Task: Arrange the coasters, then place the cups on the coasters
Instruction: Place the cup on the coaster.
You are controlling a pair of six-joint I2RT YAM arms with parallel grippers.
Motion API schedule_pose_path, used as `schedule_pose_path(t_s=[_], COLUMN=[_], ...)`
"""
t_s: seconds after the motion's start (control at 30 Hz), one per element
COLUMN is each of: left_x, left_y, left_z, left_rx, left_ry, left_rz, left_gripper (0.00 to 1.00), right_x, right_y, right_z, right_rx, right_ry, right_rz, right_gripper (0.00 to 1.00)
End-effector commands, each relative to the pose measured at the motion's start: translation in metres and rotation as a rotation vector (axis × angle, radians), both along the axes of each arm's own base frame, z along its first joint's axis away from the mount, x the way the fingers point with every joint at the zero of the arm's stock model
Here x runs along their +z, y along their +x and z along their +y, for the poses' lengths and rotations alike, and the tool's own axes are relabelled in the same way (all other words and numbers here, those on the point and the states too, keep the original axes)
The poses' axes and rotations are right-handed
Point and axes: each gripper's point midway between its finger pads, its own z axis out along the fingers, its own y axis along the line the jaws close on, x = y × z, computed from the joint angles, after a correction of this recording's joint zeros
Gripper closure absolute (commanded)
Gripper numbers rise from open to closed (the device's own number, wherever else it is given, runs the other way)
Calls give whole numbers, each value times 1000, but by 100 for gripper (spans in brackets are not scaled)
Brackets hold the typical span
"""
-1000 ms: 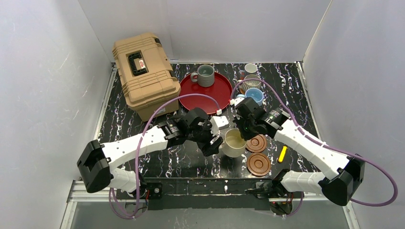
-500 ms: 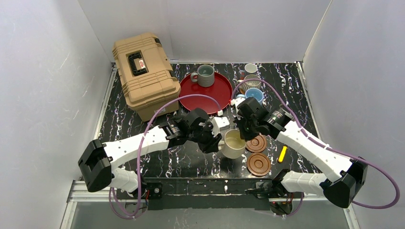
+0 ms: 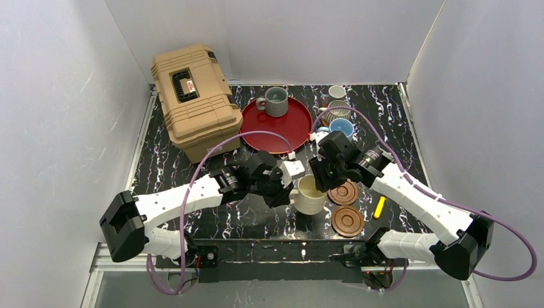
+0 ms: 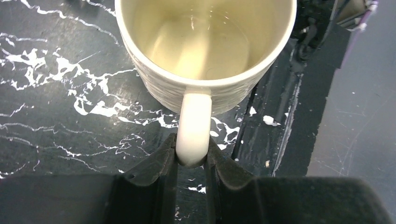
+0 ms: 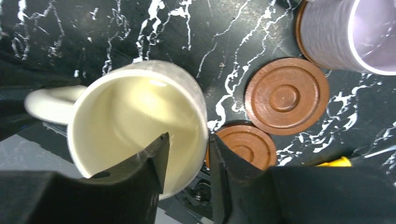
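Just past the front brown coaster, the cream-yellow mug is being clamped at its handle by the left gripper, while its rim is being straddled by the right gripper, jaws sitting slightly apart.

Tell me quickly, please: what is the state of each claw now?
Left claw: closed on the handle of the cream-yellow cup.
Right claw: open, one finger inside the same cup and one outside, not gripping its rim.
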Motion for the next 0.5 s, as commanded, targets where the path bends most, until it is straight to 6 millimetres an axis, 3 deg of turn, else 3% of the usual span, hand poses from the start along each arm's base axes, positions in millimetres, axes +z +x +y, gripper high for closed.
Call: schedule_pose_path(t_s=[0.0, 0.27, 0.47], left_x=[26, 28, 26], left_y=[19, 26, 20], left_z=[-5, 0, -1], left_rx=[75, 121, 94], left_ry=[-79, -84, -84], left_rz=[-83, -140, -150], left_gripper=[100, 100, 100], right_x=[4, -20, -27], right_y=[-6, -10, 3], right_z=[14, 16, 21], right_rx=[-33, -171, -266], right_ry=[93, 88, 111], right_rz=[24, 116, 100], right_gripper=[49, 45, 43])
